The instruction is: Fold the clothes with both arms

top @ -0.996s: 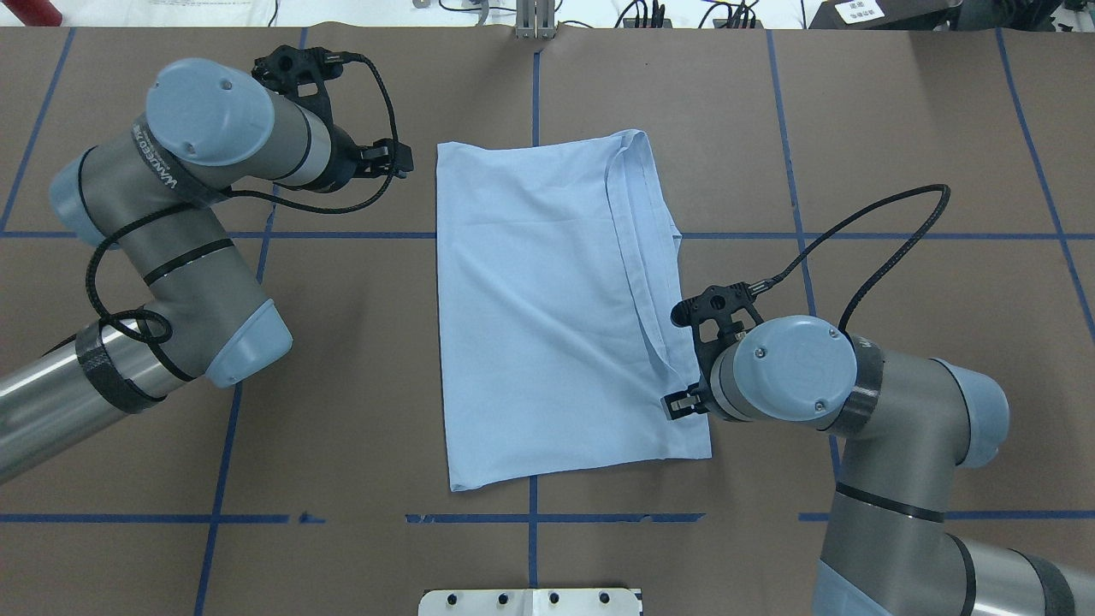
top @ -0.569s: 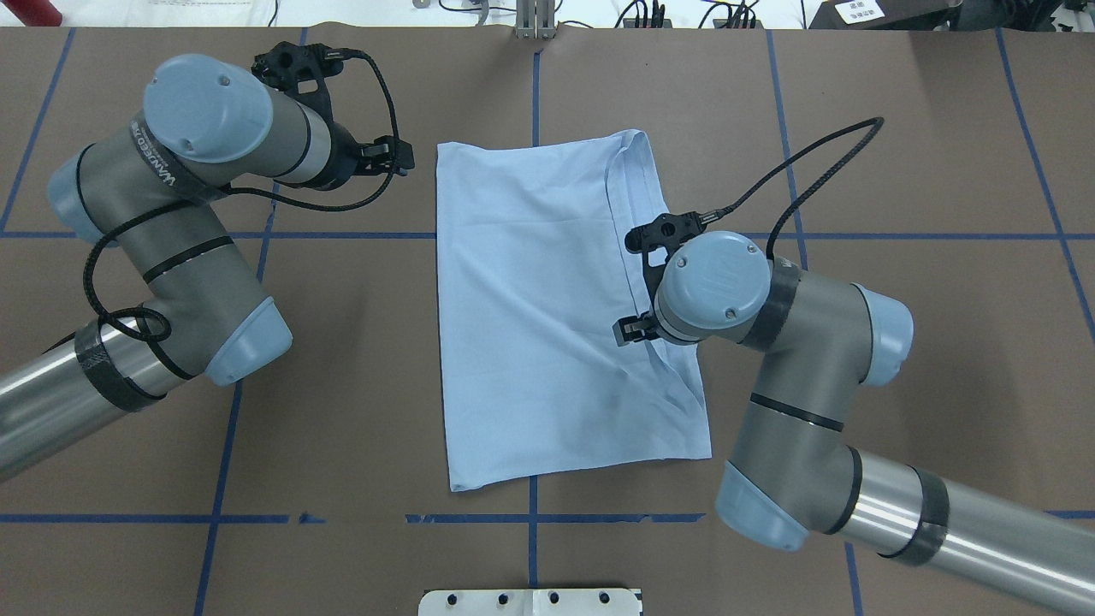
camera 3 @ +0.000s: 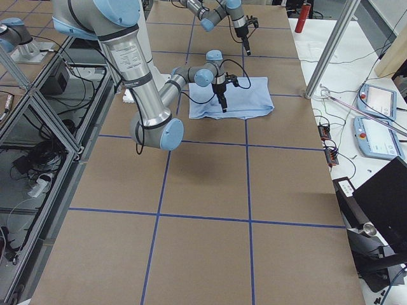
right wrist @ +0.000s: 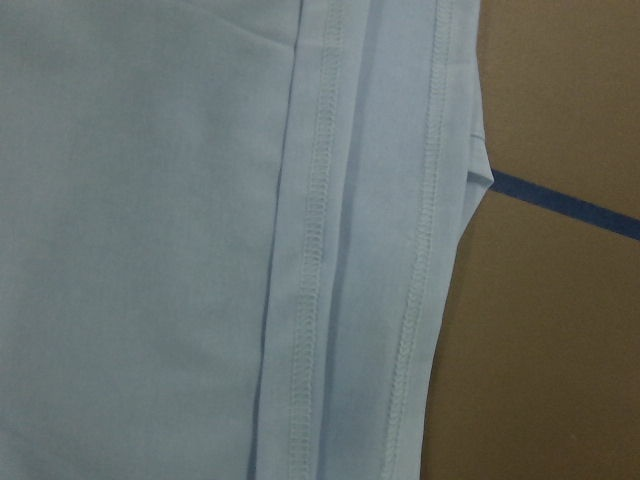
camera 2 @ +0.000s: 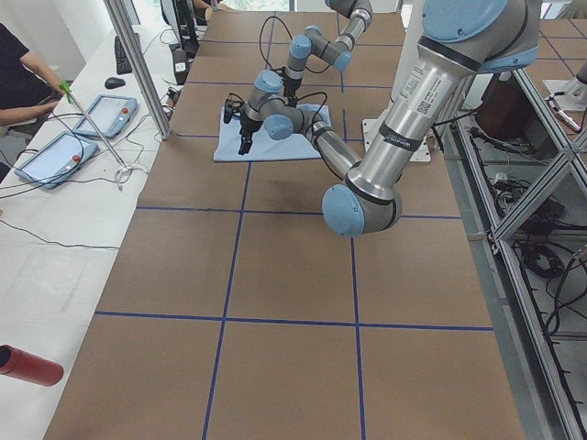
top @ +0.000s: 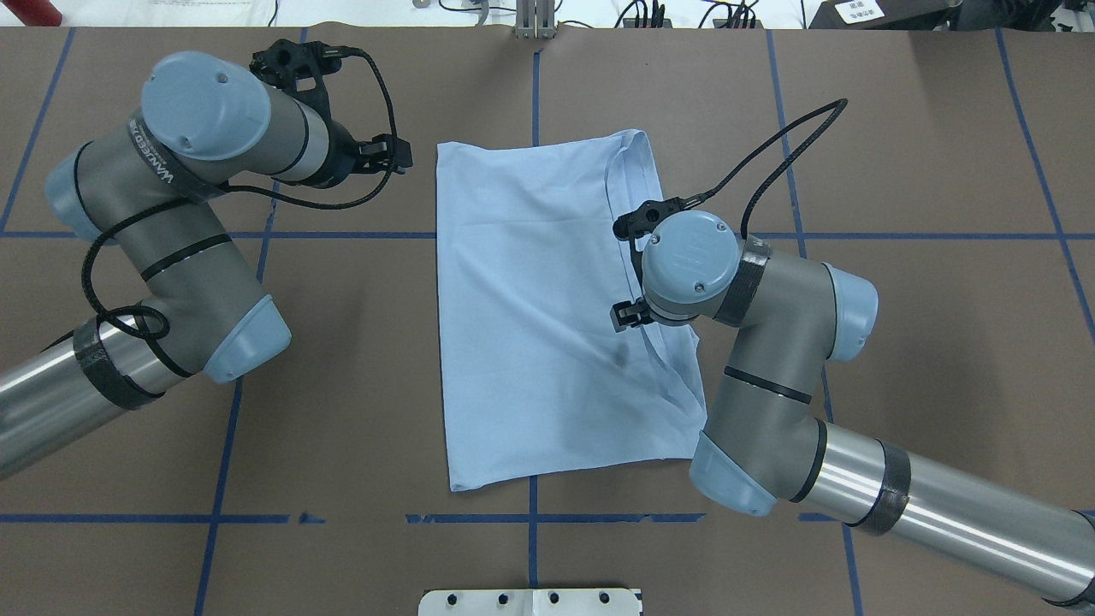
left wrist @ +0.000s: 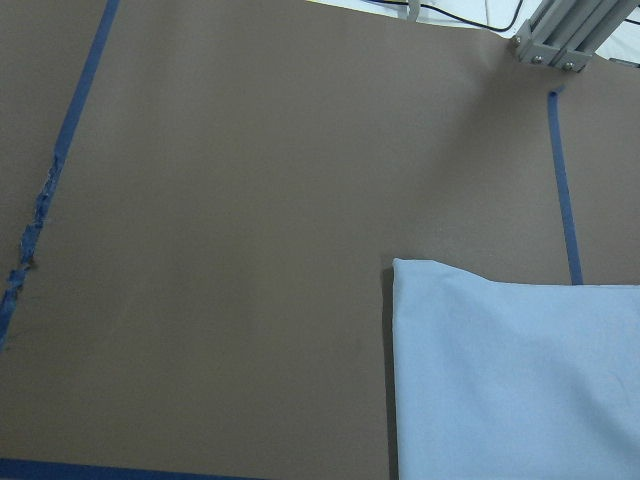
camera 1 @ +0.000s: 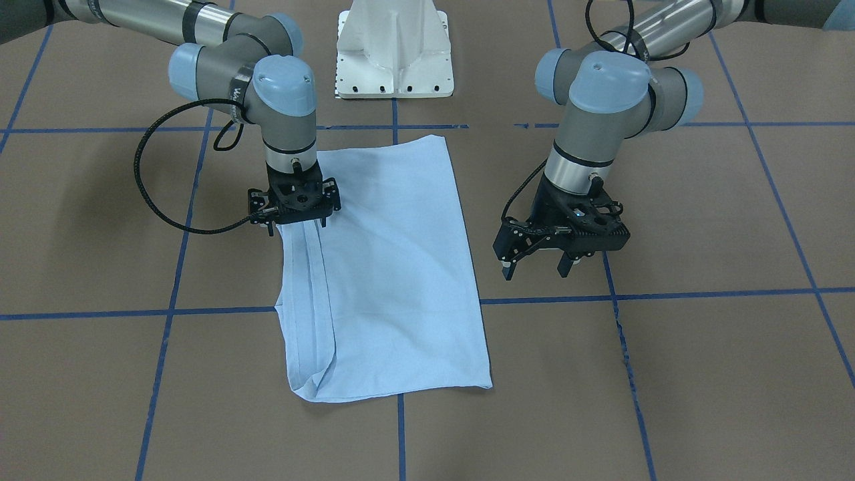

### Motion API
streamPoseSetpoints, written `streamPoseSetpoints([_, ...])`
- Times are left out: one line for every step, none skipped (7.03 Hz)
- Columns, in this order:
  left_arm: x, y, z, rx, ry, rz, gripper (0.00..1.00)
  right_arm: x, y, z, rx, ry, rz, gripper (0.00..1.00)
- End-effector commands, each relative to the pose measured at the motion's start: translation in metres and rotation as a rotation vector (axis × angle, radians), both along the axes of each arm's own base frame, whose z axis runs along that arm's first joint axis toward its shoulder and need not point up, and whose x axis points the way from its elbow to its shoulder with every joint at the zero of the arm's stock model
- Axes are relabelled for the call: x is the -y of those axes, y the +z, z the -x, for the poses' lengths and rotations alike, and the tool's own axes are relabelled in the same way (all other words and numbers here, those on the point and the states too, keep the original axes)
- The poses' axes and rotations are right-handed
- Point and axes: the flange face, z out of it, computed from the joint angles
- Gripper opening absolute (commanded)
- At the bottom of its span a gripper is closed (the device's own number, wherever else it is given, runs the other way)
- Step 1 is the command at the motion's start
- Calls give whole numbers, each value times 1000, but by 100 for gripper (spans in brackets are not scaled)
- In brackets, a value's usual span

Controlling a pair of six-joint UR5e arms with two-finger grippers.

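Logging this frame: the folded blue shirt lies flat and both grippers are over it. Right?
Not quite. Only the right gripper is over the shirt; the left gripper hangs open beside it, over bare table, as the exterior front-facing view shows.

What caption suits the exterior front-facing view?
Right end effector open at the hemmed edge of the folded light blue T-shirt; left end effector open beside it, off the cloth.

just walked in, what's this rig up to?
Shirt folding, partway through. A light blue T-shirt lies folded into a rectangle on the brown, blue-taped table. The right arm's black two-finger hand is down at the shirt's stitched hem edge; it looks open, with no cloth visibly gripped. The left arm's hand hovers open over bare table beside the shirt, touching nothing.
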Motion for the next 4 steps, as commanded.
streamPoseSetpoints([0,0,0,4,4,-7,100,-4,14,7,-8,-54,54,100])
streamPoseSetpoints([0,0,0,3,4,-8,100,-5,14,7,-41,-64,74,100])
streamPoseSetpoints([0,0,0,3,5,-7,100,-6,13,7,-44,-71,77,100])
streamPoseSetpoints([0,0,0,2,5,-6,100,-6,15,7,-48,-71,79,100])
